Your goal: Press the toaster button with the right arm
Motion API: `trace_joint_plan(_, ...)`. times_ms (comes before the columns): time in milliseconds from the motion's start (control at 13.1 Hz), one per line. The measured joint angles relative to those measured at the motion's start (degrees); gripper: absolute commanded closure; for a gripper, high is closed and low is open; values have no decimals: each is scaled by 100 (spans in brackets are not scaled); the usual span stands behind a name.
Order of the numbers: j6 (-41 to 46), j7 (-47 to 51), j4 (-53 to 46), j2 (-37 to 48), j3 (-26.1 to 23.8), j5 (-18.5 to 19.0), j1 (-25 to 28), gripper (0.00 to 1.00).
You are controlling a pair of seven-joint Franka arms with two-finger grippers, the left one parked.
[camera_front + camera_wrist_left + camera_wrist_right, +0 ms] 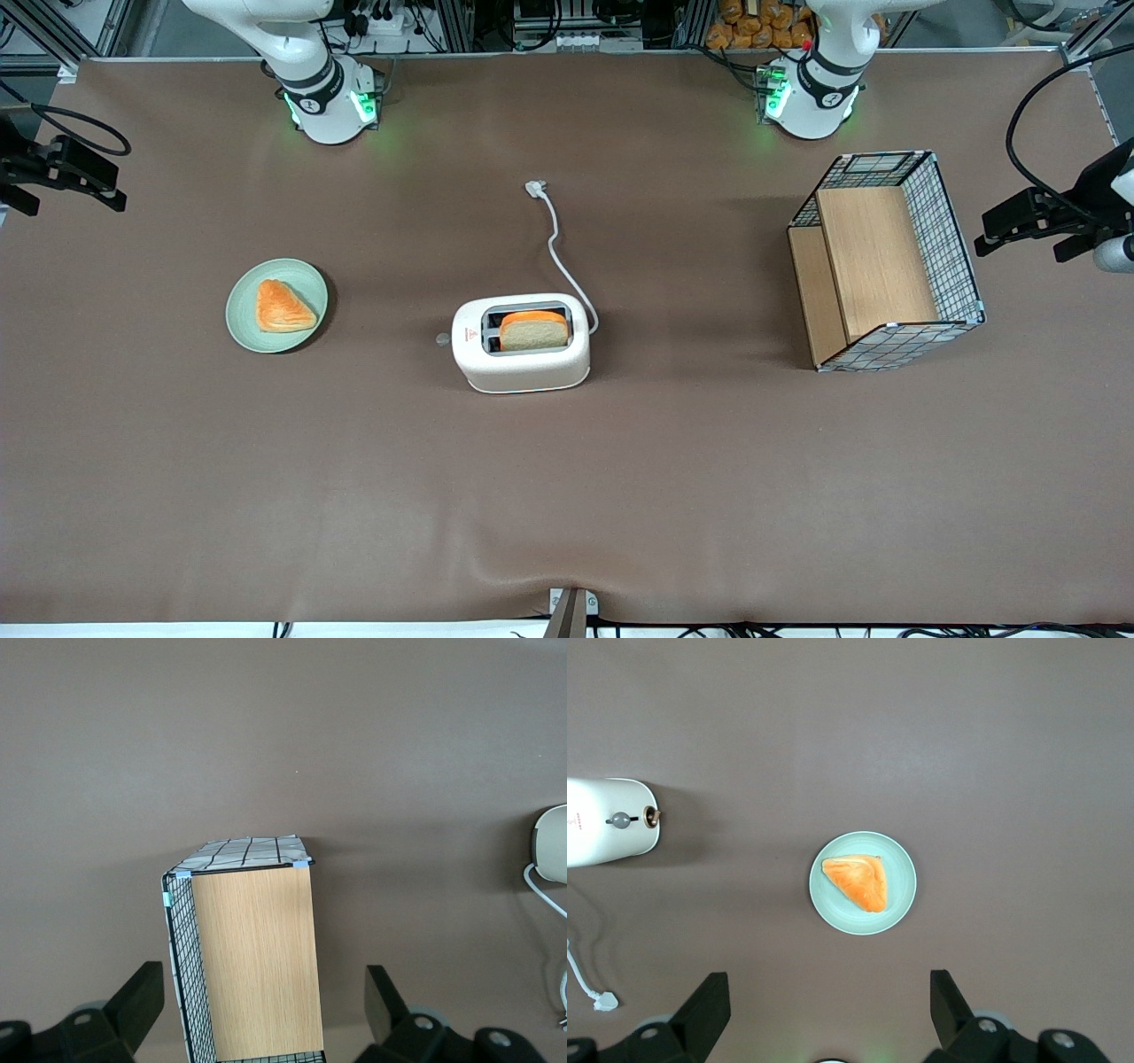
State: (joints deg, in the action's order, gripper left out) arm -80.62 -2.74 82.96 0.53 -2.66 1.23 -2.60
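Front view: toaster (521, 344) sits mid-bench with a bread slice (534, 330) in one slot, cord (560, 252) trailing away from the camera toward my base. Button (442, 338) sticks out of the short end that faces my end of the bench; untouched.

My pincer (826, 1010) hangs high over the green plate (903, 904) with the pastry wedge (858, 882) on it, fingers spread wide, holding nothing. Wrist view confirms: plate is straight below me, toaster end face and its knob well off to the side.

Step in hand: approach, not started in any useful sense. No contact with anything.

Next move, as I read it: translate from the plate toward the toaster, drop to knob height, line up on the short end. Probably shut the fingers first so I push with one solid tip. Toaster looks light, so an off-axis shove may just slide it on the bench (567, 496).

Wire basket with wood shelf (877, 266) sits at the parked arm's end, irrelevant.
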Motion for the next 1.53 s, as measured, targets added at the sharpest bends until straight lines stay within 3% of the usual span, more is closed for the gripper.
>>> trace_joint_plan(612, 165, 4, 84, -120, -48, -8, 2, 0)
trace_joint_plan(919, 257, 24, 110, -292, -59, -281, 3, 0)
trace_joint_plan(1531, 188, 280, 897, -531, -82, -1316, 65, 86)
